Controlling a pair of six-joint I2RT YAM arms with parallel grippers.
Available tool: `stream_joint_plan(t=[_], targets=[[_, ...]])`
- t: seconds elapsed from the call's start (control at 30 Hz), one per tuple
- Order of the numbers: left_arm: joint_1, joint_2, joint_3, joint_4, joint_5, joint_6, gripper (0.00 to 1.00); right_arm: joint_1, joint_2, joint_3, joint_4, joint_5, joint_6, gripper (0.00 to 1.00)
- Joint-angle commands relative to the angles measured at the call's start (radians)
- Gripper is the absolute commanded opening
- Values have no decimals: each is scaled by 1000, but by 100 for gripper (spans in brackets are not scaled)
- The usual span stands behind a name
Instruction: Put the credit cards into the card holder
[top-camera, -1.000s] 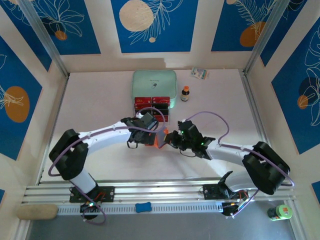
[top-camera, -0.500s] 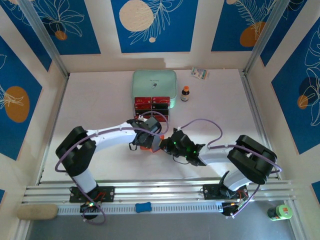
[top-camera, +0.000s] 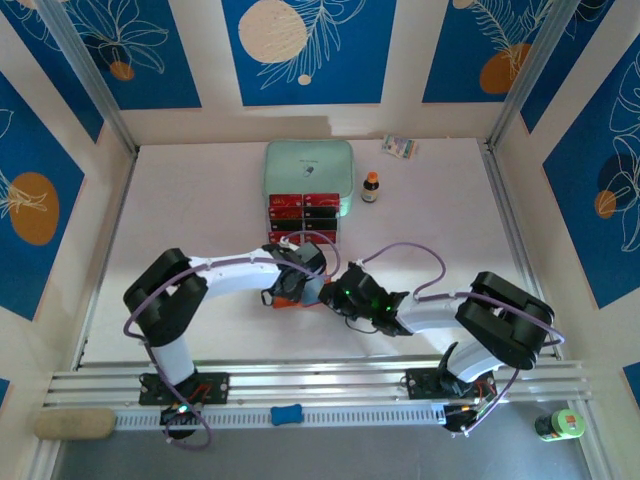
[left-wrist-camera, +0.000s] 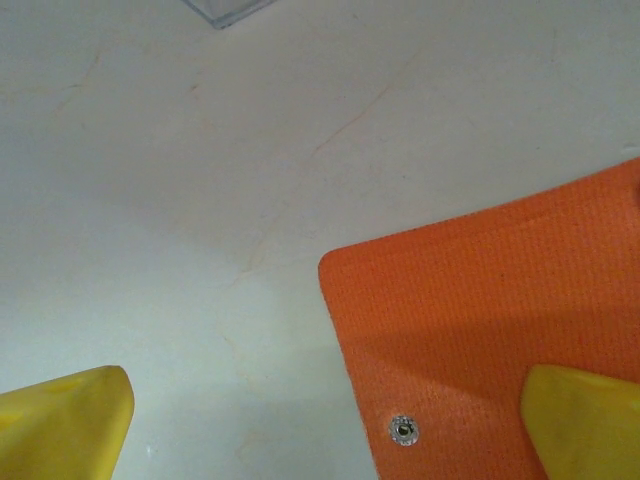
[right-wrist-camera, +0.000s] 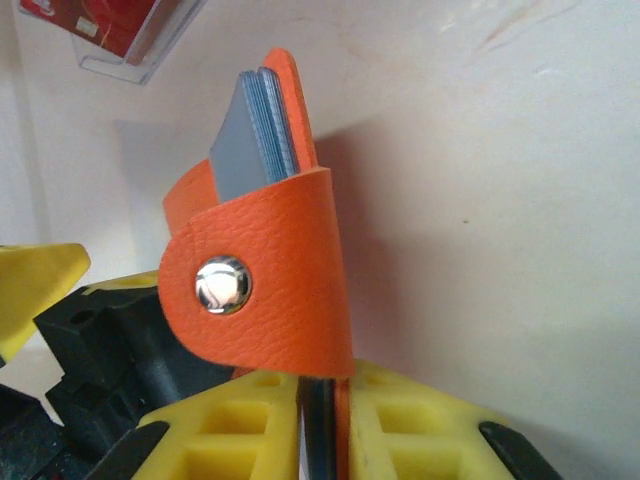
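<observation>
The orange card holder (right-wrist-camera: 270, 270) stands on edge, its flap with the silver snap (right-wrist-camera: 222, 283) curled over and grey pockets (right-wrist-camera: 248, 135) showing above. My right gripper (right-wrist-camera: 322, 400) is shut on its lower edge. In the left wrist view an orange flap (left-wrist-camera: 490, 310) with a snap stud (left-wrist-camera: 403, 430) lies flat on the table. My left gripper (left-wrist-camera: 325, 400) is open over it, one yellow finger (left-wrist-camera: 590, 420) above the flap. From above, both grippers (top-camera: 298, 285) (top-camera: 328, 290) meet at the holder (top-camera: 287, 302). Red and black credit cards (top-camera: 303, 208) sit in a clear tray.
The card tray rests against a mint-green zipped pouch (top-camera: 308, 165) at the back. A small brown bottle (top-camera: 371, 186) and a small packet (top-camera: 401, 147) stand to its right. White side walls and a metal rail (top-camera: 320, 385) bound the table.
The right gripper has carried the card holder left and nearer, and its elbow has folded in. The left gripper has moved lower, staying open.
</observation>
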Motion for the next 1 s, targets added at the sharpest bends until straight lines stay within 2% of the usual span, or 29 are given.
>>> stream_joint_plan(t=[0.0, 0.2, 0.53, 0.57, 0.73, 0.97], targets=[[4, 52, -9, -58, -64, 16, 100, -17, -23, -18, -79, 10, -6, 19], [3, -2, -7, -61, -42, 6, 100, -46, -68, -32, -115, -33, -25, 27], [4, -90, 2, -51, -1, -32, 100, -155, -254, 20, -349, -88, -184, 30], [3, -97, -1, -50, -2, -34, 100, -169, -261, 33, -370, -100, -208, 32], [4, -114, 2, -51, -9, -36, 100, -227, -241, 104, -442, -173, -322, 47], [3, -114, -11, -44, -14, -47, 100, -231, -112, 217, -488, -229, -394, 47]])
